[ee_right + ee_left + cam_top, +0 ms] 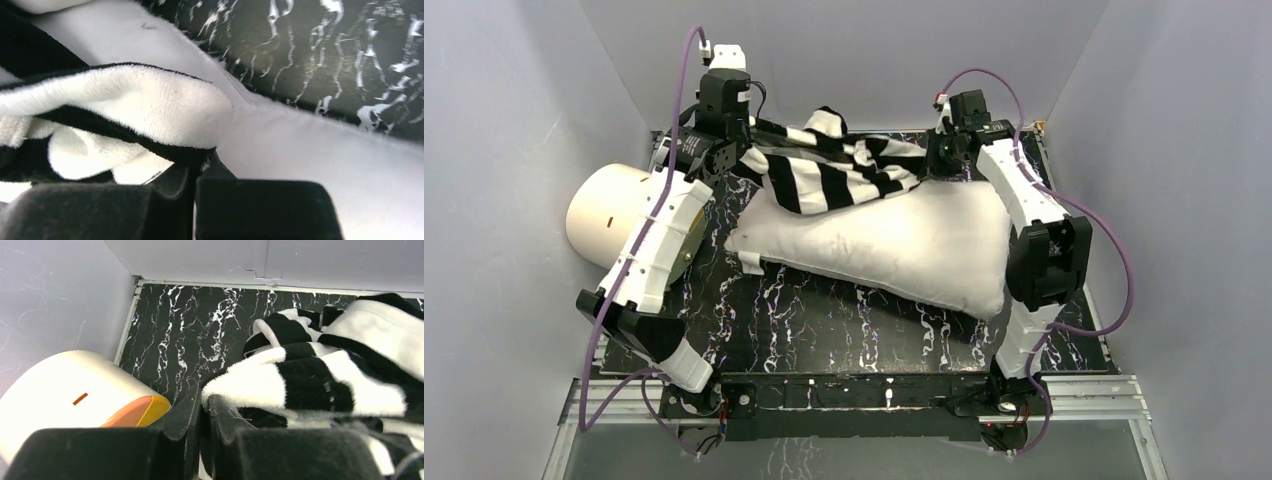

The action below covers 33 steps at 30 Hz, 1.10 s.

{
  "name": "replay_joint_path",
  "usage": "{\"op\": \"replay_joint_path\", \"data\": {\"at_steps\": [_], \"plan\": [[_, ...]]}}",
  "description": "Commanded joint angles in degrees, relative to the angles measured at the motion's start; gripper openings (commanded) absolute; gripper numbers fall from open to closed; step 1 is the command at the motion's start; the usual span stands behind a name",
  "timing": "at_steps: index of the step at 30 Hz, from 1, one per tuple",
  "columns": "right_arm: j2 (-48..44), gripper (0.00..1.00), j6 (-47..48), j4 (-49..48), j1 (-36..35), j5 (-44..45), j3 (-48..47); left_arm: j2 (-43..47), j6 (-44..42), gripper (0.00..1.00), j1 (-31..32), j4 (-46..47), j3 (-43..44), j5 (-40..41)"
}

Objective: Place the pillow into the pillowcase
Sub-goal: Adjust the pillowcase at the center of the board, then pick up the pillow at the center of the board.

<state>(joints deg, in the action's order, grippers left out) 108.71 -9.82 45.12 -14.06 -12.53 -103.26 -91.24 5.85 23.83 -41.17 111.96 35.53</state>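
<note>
- Pillow (904,250): plump white cushion lying flat across the marbled tabletop (824,320), long side running left to right, wholly outside the case. Its far edge sits under the striped cloth, probably so the opening can be drawn over it.
- Pillowcase (834,170): black-and-white striped sleeve, bunched at the pillow's far edge and partly draped on it, strung between my two grippers. It is held at two places, I judge, to spread its mouth.
- Cream cylinder (609,210): orange face, lying on its side at the far left by the wall, apart from the pillow. It has no part in this job.
- Left gripper (204,395): jaws closed tight, pinching a fold at the case's left end and holding it up off the tabletop.
- Right gripper (200,165): jaws closed tight on the case's black hem, just above the pillow's white surface. Whether I caught one layer or both I cannot tell.
</note>
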Motion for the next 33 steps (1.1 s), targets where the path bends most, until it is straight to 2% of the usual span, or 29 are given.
{"op": "replay_joint_path", "data": {"at_steps": [1,5,7,9,14,16,19,26,29,30,32,33], "plan": [[-7.82,0.0,-9.99,-7.4,4.62,10.6,2.43,0.88,-1.36,0.04,-1.24,0.66,2.45,1.08],[-15.94,0.01,-10.4,-13.48,5.89,7.72,16.22,2.8,0.32,0.04,-1.21,2.75,-2.75,-11.41],[-17.67,0.21,-7.77,-16.81,5.87,-0.16,19.95,3.33,1.8,0.04,-1.21,2.74,-5.7,-14.68],[-17.26,0.38,-3.87,-16.73,5.51,-8.95,20.14,3.39,2.55,0.04,-1.18,2.61,-9.42,-14.53],[-12.08,0.82,7.65,-3.86,3.12,-9.94,8.21,1.47,1.75,0.03,-1.96,0.6,-10.23,-4.32],[-10.37,0.9,13.65,1.22,3.12,-7.0,4.3,0.87,1.34,0.03,-3.07,0.43,-8.33,-2.08],[-9.18,0.94,19.94,6.0,3.31,0.64,4.29,-0.14,0.96,0.03,-3.9,-0.19,-4.14,-0.47],[-6.49,0.94,25.67,11.27,3.78,-0.59,6.26,-2.37,-0.89,0.03,-4.88,-0.78,1.93,2.68],[-4.47,0.87,26.02,8.56,3.83,-4.78,6.16,-3.5,-0.72,0.03,-4.9,-1.65,2.9,2.64],[-3.58,0.77,24.86,7.01,3.83,-5.87,5.77,-3.69,-0.53,0.03,-4.99,-1.79,2.79,2.34],[-2.12,0.43,18.79,6.26,4.15,-4.6,3.7,-3.6,-0.16,0.03,-4.94,-1.73,2.02,1.79],[-2.17,0.31,14.9,5.86,4.55,-2.49,3.08,-3.47,-0.19,0.02,-4.96,-1.65,1.28,1.73]]}}
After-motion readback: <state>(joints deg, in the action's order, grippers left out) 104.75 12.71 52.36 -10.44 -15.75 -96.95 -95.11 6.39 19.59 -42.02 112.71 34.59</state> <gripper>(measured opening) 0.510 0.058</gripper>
